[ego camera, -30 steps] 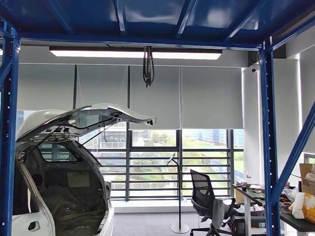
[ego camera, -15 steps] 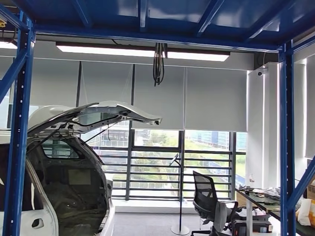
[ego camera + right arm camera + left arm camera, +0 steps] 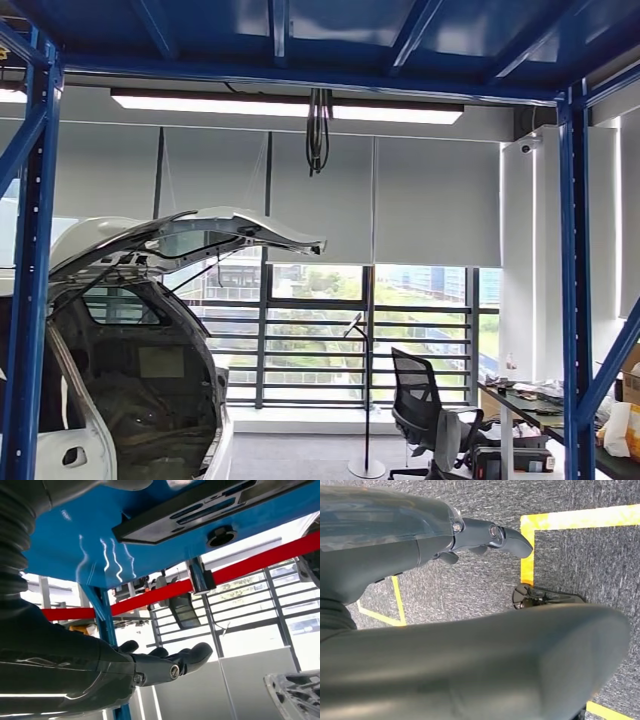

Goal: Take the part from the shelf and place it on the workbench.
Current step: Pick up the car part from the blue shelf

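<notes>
Compared with half a second before, the whole head picture has slid a little to the left: the blue post [image 3: 577, 290] on the right side, the white car [image 3: 136, 350] with its raised hatch, and the office chair [image 3: 423, 410] all sit slightly more to the left. This is the camera turning, not the things moving. In the second before that, the shift went the other way and was larger, so the robot seems to be settling its heading, and I judge it is in the approach step, with nothing picked up yet.

The left hand [image 3: 486, 532] hangs over grey carpet with yellow floor tape [image 3: 580, 517]. Its fingers are stretched out and hold nothing.

The right hand [image 3: 170, 662] is raised over the blue shelf [image 3: 90, 540]. Its fingers are apart, a little curved, and empty. A flat dark plate [image 3: 203, 507] lies on top of the shelf, and a pale moulded piece [image 3: 296, 695] is at the picture's corner. Which one is the part, I cannot tell. The counter [image 3: 543, 405] with clutter stands far right, well apart from the hands.
</notes>
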You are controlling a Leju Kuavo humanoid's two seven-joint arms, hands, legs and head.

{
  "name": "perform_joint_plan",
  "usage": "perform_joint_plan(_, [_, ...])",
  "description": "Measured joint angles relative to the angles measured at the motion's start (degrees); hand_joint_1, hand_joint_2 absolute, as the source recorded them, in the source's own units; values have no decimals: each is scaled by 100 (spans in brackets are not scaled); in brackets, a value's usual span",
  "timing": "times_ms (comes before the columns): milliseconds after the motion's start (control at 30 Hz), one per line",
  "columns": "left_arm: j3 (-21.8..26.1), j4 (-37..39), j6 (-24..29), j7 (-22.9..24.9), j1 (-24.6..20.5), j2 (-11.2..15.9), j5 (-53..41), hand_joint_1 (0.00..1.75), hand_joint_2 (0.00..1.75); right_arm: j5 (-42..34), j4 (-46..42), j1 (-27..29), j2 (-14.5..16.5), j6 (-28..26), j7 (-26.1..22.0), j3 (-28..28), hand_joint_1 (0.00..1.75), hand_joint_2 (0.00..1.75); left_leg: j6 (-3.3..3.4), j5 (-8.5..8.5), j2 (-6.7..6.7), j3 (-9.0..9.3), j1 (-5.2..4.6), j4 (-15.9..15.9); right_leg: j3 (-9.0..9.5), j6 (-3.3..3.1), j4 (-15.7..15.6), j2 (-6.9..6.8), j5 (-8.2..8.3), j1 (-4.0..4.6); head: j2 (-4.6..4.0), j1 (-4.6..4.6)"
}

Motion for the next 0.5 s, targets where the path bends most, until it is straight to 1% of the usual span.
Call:
perform_joint_plan(100, [-1, 0, -1, -1, 0, 0, 0, 0, 0, 34, 61, -2, 40, -4, 26, 54, 0, 175, 0, 0, 0, -1, 5, -1, 0, -1, 1, 0, -1, 4, 0, 0])
perform_joint_plan(200, [-7, 0, -13, -12, 0, 0, 0, 0, 0, 297, 137, -21, 67, -38, 132, 96, 0, 175, 0, 0, 0, -2, 5, -2, 0, -3, 2, 0, -3, 4, 0, 0])
perform_joint_plan(333, [-41, 0, -31, -45, -5, 0, 0, 0, 0, 1088, 369, -115, 127, -210, 499, 153, 0, 175, 0, 0, 0, -2, 5, -2, 0, -3, 2, 0, -3, 4, 0, 0])
perform_joint_plan(500, [-105, 0, -31, -52, -15, 0, 0, 0, 0, 2008, 720, -166, 288, -472, 920, 162, 0, 175, 0, 0, 0, -2, 4, -2, 0, -3, 2, 0, -3, 4, 0, 0])
